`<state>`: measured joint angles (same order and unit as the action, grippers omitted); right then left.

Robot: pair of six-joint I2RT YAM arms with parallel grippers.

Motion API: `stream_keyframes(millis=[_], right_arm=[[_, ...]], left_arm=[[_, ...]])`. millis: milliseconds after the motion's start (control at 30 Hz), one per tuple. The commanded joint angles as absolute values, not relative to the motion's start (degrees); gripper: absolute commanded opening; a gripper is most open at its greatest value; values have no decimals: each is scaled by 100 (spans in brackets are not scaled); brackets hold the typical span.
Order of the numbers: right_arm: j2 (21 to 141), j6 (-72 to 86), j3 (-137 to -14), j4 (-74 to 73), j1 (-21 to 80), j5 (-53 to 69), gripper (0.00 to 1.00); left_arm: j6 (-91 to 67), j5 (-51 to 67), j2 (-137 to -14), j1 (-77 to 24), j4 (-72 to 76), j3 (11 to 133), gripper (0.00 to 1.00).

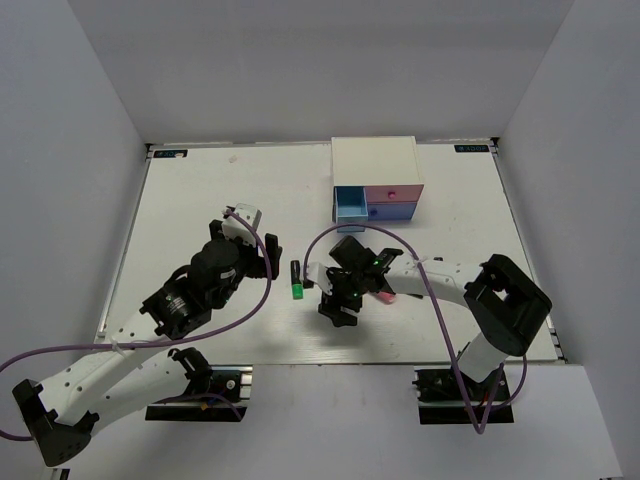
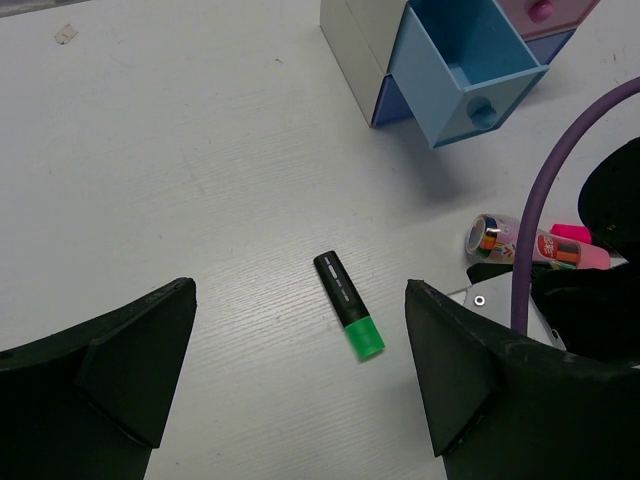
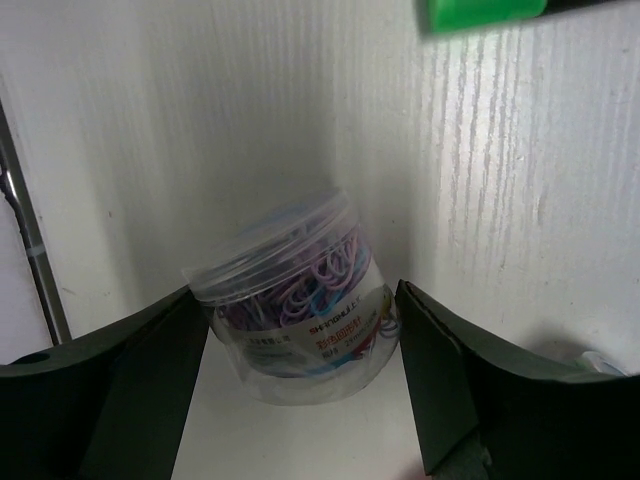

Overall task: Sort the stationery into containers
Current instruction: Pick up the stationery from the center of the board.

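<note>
right claw [image 3: 300,296] straddles the clear tub of paper clips [image 3: 290,340], fingers right at its walls, can't tell if it's truly pinching. the smooth round wall could slip out or tip, and a hard squeeze might pop the lid and spill clips. left claw [image 2: 300,290] hangs wide and empty over the green-capped marker [image 2: 348,305] on the table [image 2: 150,150], near the right claw, so reaching for it risks an arm clash; the light blue drawer [image 2: 465,60] is pulled out.
</note>
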<state>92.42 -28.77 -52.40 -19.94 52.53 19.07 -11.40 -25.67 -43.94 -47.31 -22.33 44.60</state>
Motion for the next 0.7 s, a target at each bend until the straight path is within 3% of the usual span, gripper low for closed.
stream_keyframes(millis=[0, 233, 400, 667], right_arm=[[9272, -3243, -5344, -2197, 5291, 2206, 76], [9290, -3577, -5318, -2215, 5353, 2373, 64], [9369, -3682, -5387, -2364, 5388, 2522, 41], [9404, -3656, -5441, -2513, 5388, 2575, 30]], left_arm=[[-1099, -2505, -4368, -4711, -2259, 4456, 96], [-1099, -2558, -4368, -4711, -2259, 4456, 96], [-1046, -2558, -4290, -4658, -2206, 4456, 96], [-940, -2672, -4218, -4658, -2101, 4333, 97]])
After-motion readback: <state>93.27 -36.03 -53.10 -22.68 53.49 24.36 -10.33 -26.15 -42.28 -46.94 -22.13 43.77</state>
